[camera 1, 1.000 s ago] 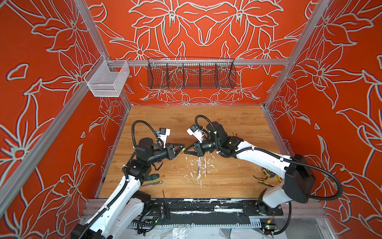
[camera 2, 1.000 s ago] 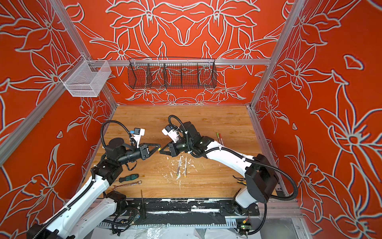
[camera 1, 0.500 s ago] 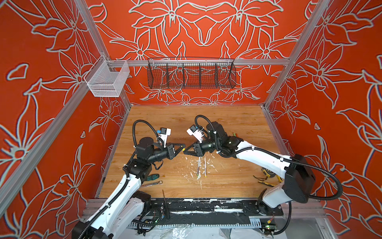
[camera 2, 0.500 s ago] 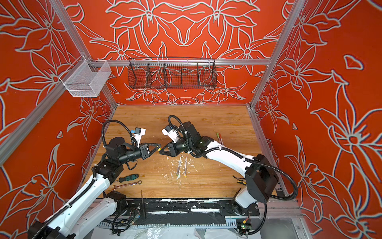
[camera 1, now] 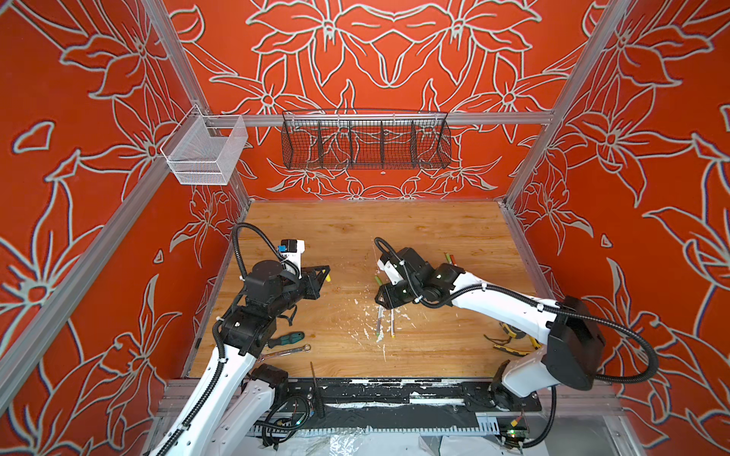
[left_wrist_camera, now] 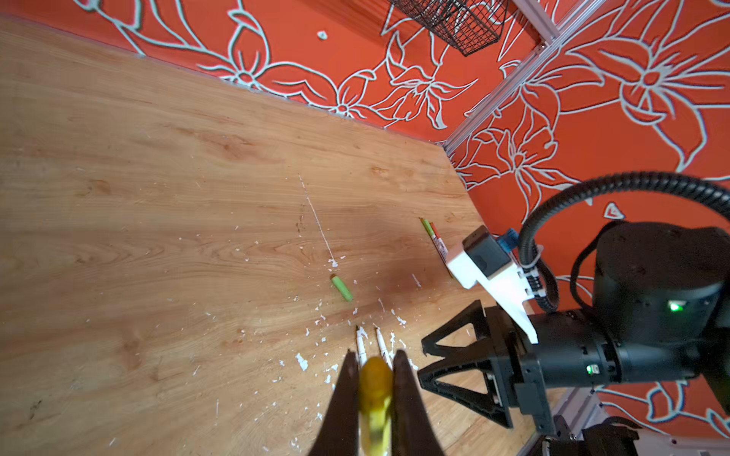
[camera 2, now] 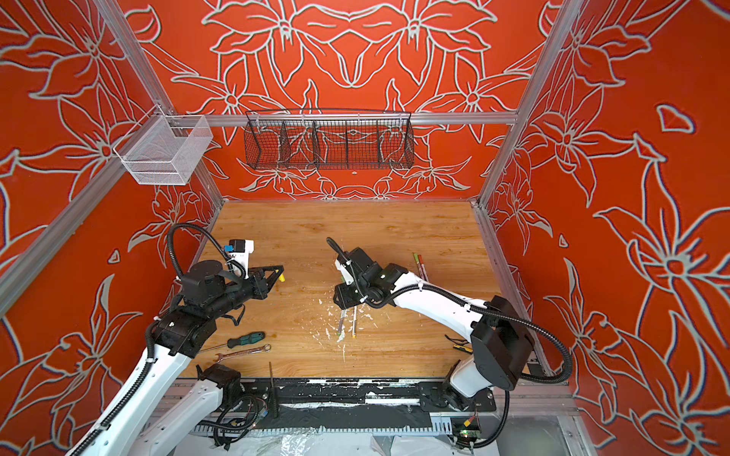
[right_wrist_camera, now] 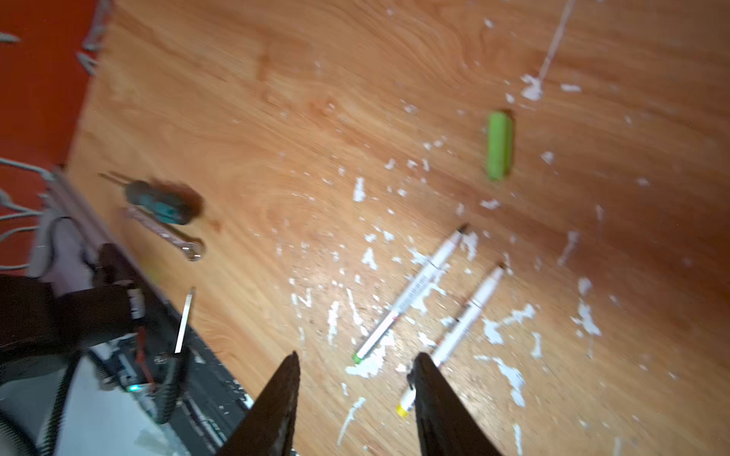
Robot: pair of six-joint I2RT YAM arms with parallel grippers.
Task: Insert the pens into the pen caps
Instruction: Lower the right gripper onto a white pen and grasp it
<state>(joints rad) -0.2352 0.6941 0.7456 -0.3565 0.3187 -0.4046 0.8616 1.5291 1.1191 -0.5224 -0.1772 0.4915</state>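
A wooden tabletop [camera 1: 395, 229], flecked with white scraps, is enclosed by red flower-patterned walls [camera 1: 79, 197]; a black wire basket [camera 1: 365, 140] is hung on the back wall. A yellow cap [left_wrist_camera: 375, 391] is clamped in the closed left gripper [left_wrist_camera: 374, 357], above the table. The right gripper [right_wrist_camera: 358, 355] is seen partly open, with nothing between its jaws, close to two uncapped pens [right_wrist_camera: 414, 292] laid side by side. A green cap [right_wrist_camera: 499, 146] is found near their tips.

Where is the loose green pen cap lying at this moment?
The green pen cap lies flat near the middle of the wooden table. It is just beyond the tips of the two uncapped white pens, toward the back wall.
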